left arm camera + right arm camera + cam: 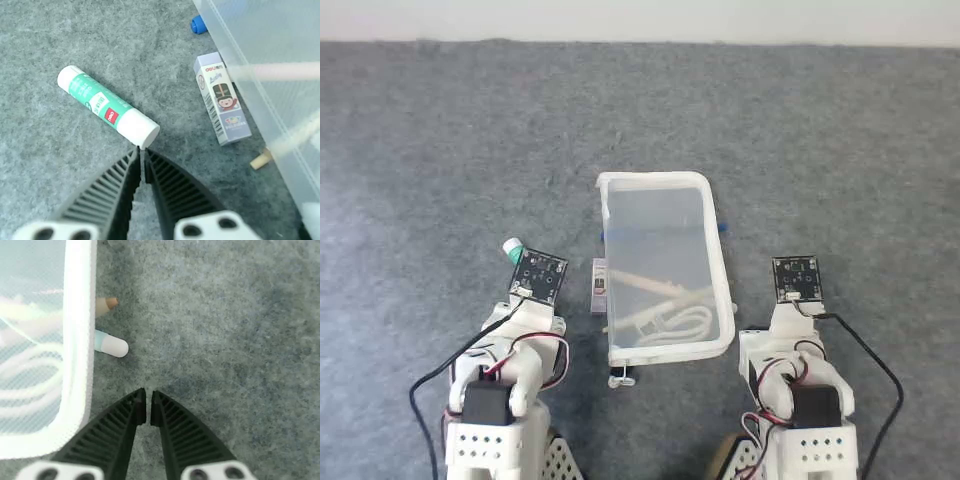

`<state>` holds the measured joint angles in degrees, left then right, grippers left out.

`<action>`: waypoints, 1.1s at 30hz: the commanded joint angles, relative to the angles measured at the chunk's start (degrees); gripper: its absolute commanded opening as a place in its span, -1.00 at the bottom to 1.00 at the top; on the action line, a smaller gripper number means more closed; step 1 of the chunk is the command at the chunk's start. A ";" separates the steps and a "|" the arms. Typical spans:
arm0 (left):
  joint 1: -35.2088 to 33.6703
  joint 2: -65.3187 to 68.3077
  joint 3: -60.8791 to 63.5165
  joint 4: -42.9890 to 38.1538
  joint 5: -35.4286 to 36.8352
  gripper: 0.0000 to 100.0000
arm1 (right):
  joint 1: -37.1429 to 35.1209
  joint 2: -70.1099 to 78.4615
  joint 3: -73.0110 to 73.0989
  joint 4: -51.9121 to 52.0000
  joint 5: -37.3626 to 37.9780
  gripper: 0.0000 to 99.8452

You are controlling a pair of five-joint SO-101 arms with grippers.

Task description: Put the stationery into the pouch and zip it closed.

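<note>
Left end effector (142,160) is pinched shut and empty, tips just short of the glue stick (106,106) on the counter (50,165). Right end effector (147,405), closed on nothing too, sits right of the pouch (77,340), which lies on top of a pencil (650,283). Left wrist view adds an eraser box (221,97) beside it.

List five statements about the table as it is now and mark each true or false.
1. The glue stick lies on the grey mat, outside the pouch. True.
2. The left gripper holds the glue stick. False: it is shut on nothing, close by the stick's white end.
3. The eraser box lies beside the pouch. True.
4. The right gripper is wide open. False: it is shut, over the mat.
5. A pencil tip pokes out past the pouch's white edge. True.
</note>
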<state>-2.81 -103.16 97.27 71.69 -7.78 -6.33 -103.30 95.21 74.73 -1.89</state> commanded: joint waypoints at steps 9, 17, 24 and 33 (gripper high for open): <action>-0.18 -0.97 -0.75 0.62 0.70 -0.98 | 0.31 -0.66 1.23 0.22 -0.26 -0.94; -0.18 -0.97 -0.75 0.62 0.70 -0.98 | 0.13 -0.66 1.23 0.22 -0.44 -0.94; -0.18 -0.97 -0.75 0.62 0.70 -0.98 | 0.13 -0.66 1.23 0.22 -0.26 -0.94; -0.18 -0.97 -0.75 0.62 0.70 -0.98 | 0.75 -0.75 -4.31 0.22 -0.09 -0.94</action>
<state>-2.81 -103.16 97.27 71.69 -7.78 -6.33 -103.30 94.77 74.73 -1.89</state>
